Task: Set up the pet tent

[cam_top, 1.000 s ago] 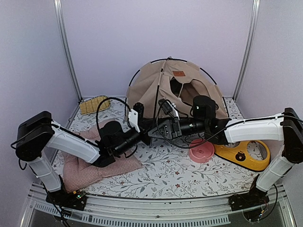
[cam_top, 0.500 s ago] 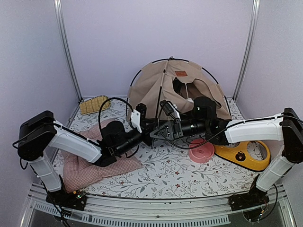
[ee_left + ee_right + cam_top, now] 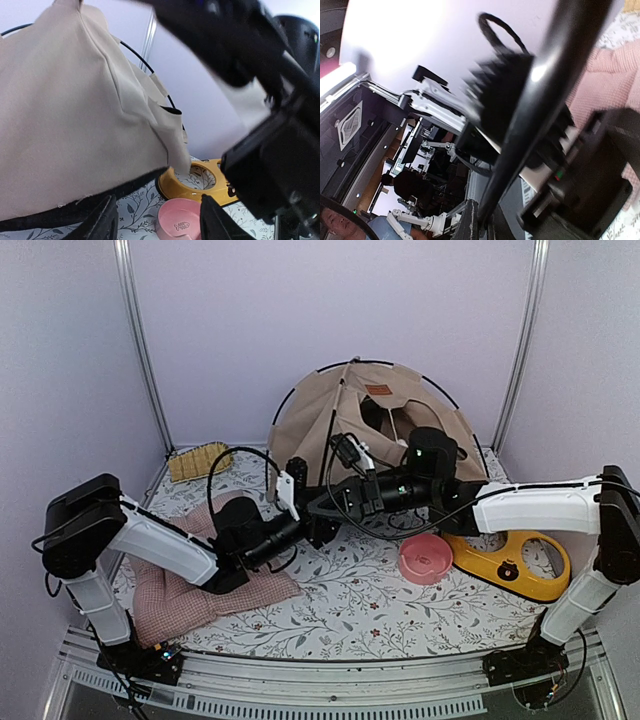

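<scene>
The pet tent point(image 3: 345, 425), beige fabric on thin black poles, stands half raised at the back of the table. My right gripper point(image 3: 318, 508) reaches left in front of the tent. In the right wrist view it point(image 3: 484, 216) is shut on a black tent pole point(image 3: 530, 120) that runs diagonally up from the jaws. My left gripper point(image 3: 322, 528) sits just below it, open. In the left wrist view the fingers point(image 3: 104, 221) stand apart with nothing between them, below the tent fabric point(image 3: 75, 125) and its black hem.
A pink bowl point(image 3: 426, 558) and a yellow bowl holder point(image 3: 512, 566) lie right of centre, also in the left wrist view as bowl point(image 3: 181, 223) and holder point(image 3: 196, 188). A pink checked cushion point(image 3: 185, 595) lies under the left arm. A yellow-green mat point(image 3: 198, 460) lies back left.
My left gripper has opened and let go. The right gripper has risen a little with the pole, and the tent has shifted slightly back and up.
</scene>
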Robot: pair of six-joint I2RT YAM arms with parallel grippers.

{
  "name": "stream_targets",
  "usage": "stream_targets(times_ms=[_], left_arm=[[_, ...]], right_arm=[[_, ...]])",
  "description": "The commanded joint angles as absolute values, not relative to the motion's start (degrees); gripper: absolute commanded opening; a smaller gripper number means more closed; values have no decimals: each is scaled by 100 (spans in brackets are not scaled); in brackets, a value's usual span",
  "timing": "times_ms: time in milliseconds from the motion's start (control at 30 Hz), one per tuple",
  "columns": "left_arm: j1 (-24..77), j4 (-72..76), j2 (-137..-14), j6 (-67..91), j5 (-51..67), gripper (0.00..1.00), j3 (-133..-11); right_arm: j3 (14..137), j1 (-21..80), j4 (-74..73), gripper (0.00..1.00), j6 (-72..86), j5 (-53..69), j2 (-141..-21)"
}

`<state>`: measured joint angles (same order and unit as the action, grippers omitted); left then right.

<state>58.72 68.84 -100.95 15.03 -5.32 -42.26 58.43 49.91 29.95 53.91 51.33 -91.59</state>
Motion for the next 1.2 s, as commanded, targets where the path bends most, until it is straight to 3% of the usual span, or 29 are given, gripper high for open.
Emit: stream_targets(times_ms=[0, 600, 1167], left_arm=[[5978, 7058, -10082, 1384, -617, 58, -4208], [5786, 7387, -10452, 1595, -1055, 55, -4539], [5785, 8208, -10730, 1568, -1170, 56, -4477]], right_arm=[[6517, 5046, 3545, 0, 5716, 5043, -9369], [6582, 4970, 5037, 0, 7383, 4921, -9788], [6759, 4908, 5117, 0, 8115, 4749, -9870]])
